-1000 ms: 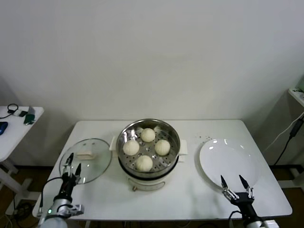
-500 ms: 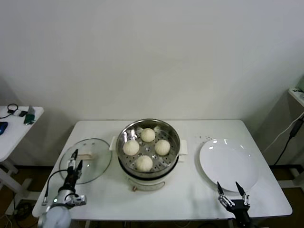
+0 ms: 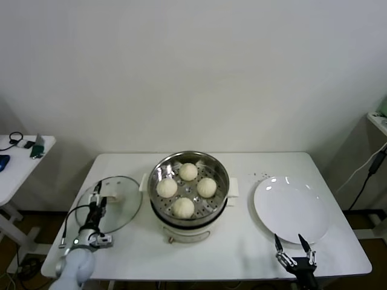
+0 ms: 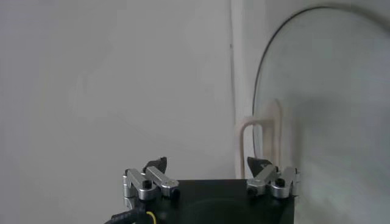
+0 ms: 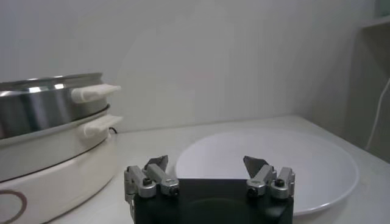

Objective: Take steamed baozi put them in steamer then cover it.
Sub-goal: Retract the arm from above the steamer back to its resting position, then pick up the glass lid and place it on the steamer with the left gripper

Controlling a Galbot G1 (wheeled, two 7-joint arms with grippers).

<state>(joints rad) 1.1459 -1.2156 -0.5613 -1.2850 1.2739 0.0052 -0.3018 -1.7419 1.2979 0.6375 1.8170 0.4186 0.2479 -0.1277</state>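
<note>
Left gripper (image 3: 97, 204): jaws spread wide, holding nothing, poised over the near edge of the round clear glass lid (image 3: 118, 202), which lies flat on the white table (image 3: 242, 251) left of the steamer. Right gripper (image 3: 294, 249): jaws spread wide, empty, at the table's near edge beside the flat white plate (image 3: 291, 208). Four pale cream steamed baozi (image 3: 183, 208) sit on the perforated tray inside the shiny steel steamer (image 3: 189, 188), uncovered, at table centre
</note>
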